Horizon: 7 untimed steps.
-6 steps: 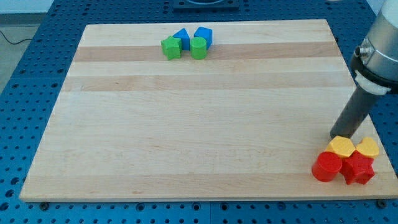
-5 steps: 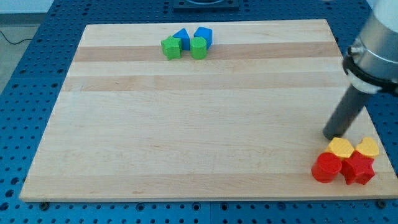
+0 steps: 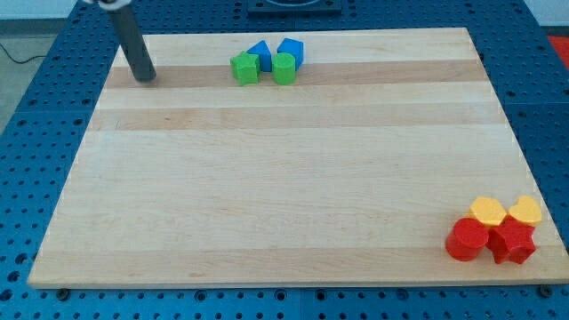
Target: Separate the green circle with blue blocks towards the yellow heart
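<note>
The green circle (image 3: 284, 68) sits near the view's top, with a green star-like block (image 3: 244, 68) to its left. Two blue blocks touch them from behind: a blue triangle (image 3: 260, 53) and a blue cube (image 3: 291, 51). The yellow heart (image 3: 525, 211) lies at the view's bottom right corner. My tip (image 3: 144, 77) rests on the board at the view's top left, well to the left of the green and blue cluster and apart from it.
Beside the yellow heart are a yellow hexagon-like block (image 3: 486, 211), a red cylinder (image 3: 467, 238) and a red star-like block (image 3: 513, 241), packed together. The wooden board (image 3: 284, 196) lies on a blue perforated table (image 3: 36, 116).
My tip has jumped from the view's bottom right, beside the yellow blocks, to the view's top left of the board. No block has moved.
</note>
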Each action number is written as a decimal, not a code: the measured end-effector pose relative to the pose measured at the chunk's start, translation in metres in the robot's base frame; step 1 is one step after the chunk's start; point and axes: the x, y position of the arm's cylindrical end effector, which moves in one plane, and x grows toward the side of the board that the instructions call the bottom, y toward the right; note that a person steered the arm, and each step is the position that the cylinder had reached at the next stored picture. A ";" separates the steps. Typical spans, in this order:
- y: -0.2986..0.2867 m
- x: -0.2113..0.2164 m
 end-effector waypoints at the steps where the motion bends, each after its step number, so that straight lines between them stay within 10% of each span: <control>1: 0.023 -0.038; 7: 0.333 0.121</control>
